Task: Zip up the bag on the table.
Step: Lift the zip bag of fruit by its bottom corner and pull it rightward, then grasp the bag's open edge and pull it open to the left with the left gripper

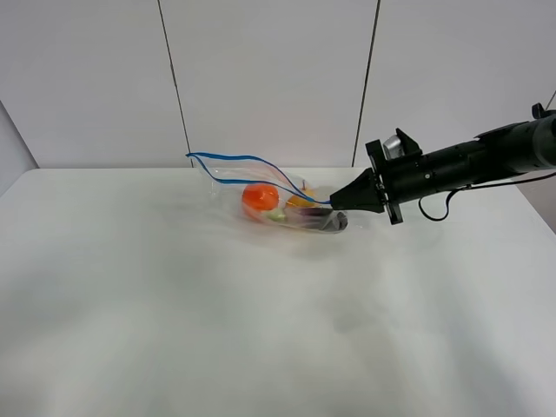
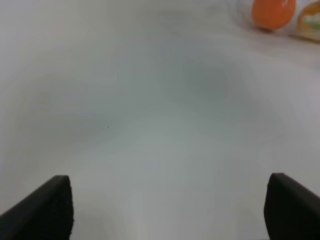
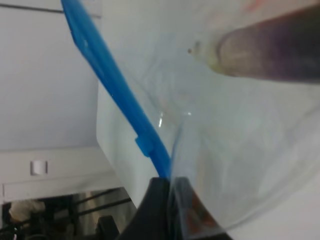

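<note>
The clear crinkly bag (image 1: 282, 193) lies on the white table (image 1: 174, 304), its blue zipper strip (image 1: 252, 160) gaping open in a loop. An orange item (image 1: 260, 198) and a dark purple item (image 1: 327, 222) show through the plastic. My right gripper (image 1: 335, 202) reaches in from the right and is shut on the right end of the bag's zipper edge. The right wrist view shows the blue strip (image 3: 112, 80) running into the closed fingertips (image 3: 157, 210). My left gripper (image 2: 170, 210) is open over bare table, with the orange item (image 2: 272, 12) far ahead of it.
White wall panels rise behind the table's far edge (image 1: 104, 168). The right arm (image 1: 469, 161) stretches over the table's right rear corner. The left arm is outside the exterior high view.
</note>
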